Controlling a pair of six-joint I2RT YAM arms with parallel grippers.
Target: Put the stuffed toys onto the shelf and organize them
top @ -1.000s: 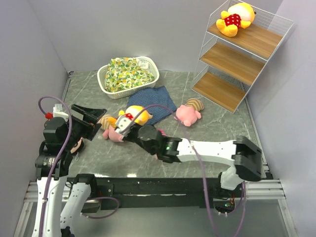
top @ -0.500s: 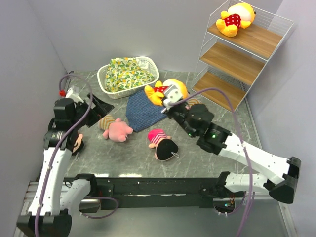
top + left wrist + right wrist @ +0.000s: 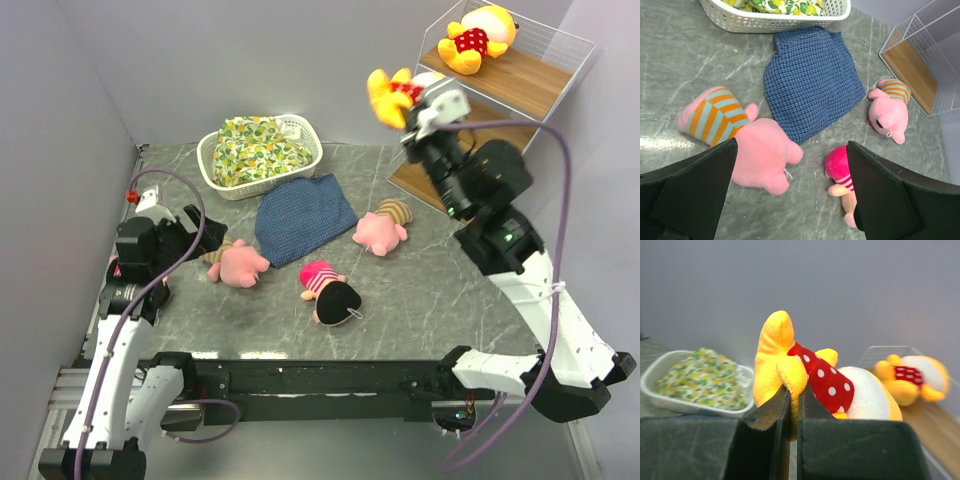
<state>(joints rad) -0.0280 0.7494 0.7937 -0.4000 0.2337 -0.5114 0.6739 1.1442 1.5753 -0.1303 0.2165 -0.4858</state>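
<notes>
Near the shelf [image 3: 527, 88], the right claw [image 3: 793, 399] clenches a yellow bear [image 3: 812, 376]; the left claw [image 3: 792, 145] gapes above a piglet [image 3: 757, 157].

Lab enclosure (grey partition walls [image 3: 300, 60])

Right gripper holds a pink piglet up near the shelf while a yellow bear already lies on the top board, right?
No: the right gripper holds a second yellow bear, not a piglet; the right wrist view shows it. The other bear does lie on the top board of the shelf.
</notes>
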